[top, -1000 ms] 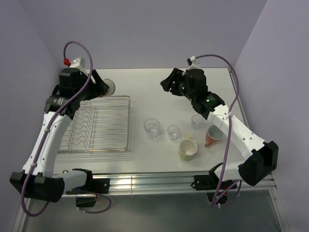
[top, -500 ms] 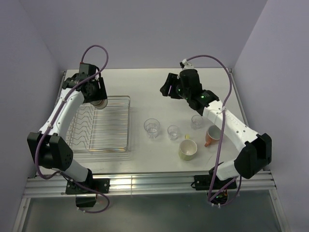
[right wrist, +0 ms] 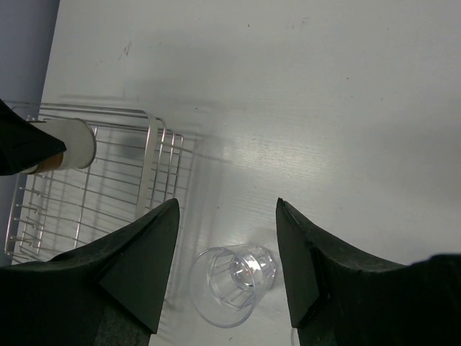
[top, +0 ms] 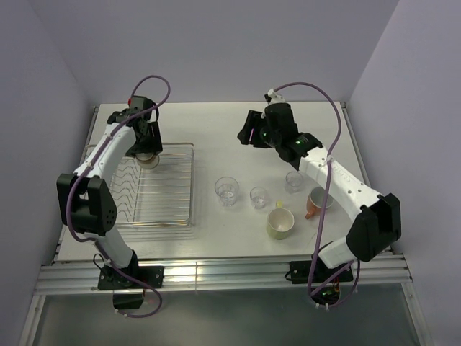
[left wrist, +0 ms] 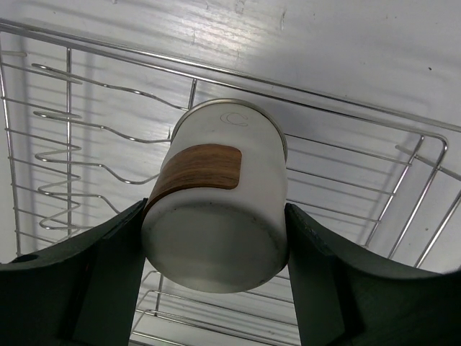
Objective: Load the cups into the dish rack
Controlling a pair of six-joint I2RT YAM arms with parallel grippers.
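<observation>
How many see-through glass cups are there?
3. The largest clear glass tumbler stands nearest the silver wire dish rack, a smaller tumbler beside it, the third tumbler by the salmon-orange mug. None seems hidden.

I work in a robotics lab cell: my left arm (top: 108, 149) and right arm (top: 338, 180) bolted to an aluminium rail (top: 230, 271) at a white table's (top: 209, 126) edge, plain lilac walls (top: 216, 50) boxing it in, purple cables (top: 153, 77) looping off both arms.
</observation>
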